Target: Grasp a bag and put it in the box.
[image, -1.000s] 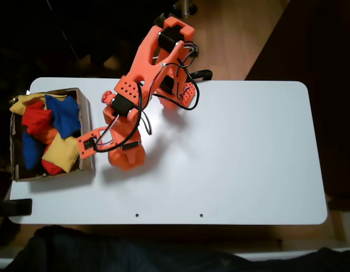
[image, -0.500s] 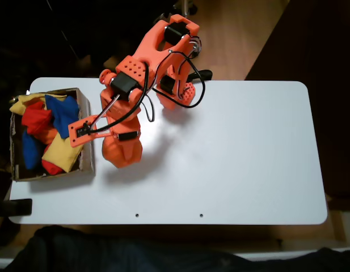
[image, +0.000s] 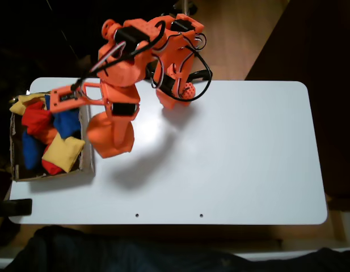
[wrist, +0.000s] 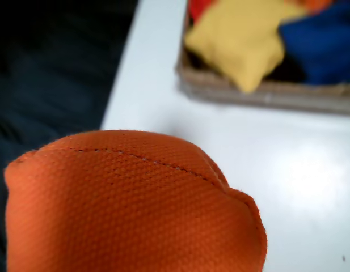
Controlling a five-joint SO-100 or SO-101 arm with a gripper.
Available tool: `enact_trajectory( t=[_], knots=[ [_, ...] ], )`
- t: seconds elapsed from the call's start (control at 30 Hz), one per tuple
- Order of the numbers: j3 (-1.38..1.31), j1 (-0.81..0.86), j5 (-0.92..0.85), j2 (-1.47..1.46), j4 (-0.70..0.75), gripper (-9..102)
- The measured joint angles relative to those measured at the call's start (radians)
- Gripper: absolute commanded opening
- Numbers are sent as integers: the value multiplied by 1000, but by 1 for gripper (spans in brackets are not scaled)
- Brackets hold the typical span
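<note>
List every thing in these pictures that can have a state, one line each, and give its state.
orange bag: held up off the table, hanging beside the box wall, not yet inside.
gripper: jaws shut on the orange bag.
box: open at the top, already holding red, blue and yellow bags.
yellow bag: lying in the box, near its wall.
table: white, bare under the raised bag.

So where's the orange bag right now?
In the fixed view the orange bag hangs from the end effector, just right of the box.
</note>
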Motion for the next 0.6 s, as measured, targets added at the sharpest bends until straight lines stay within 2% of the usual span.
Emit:
enact_trajectory(
  t=[0.6],
  knots=[
    [-129, 117, 6, 49, 2, 2]
  ],
)
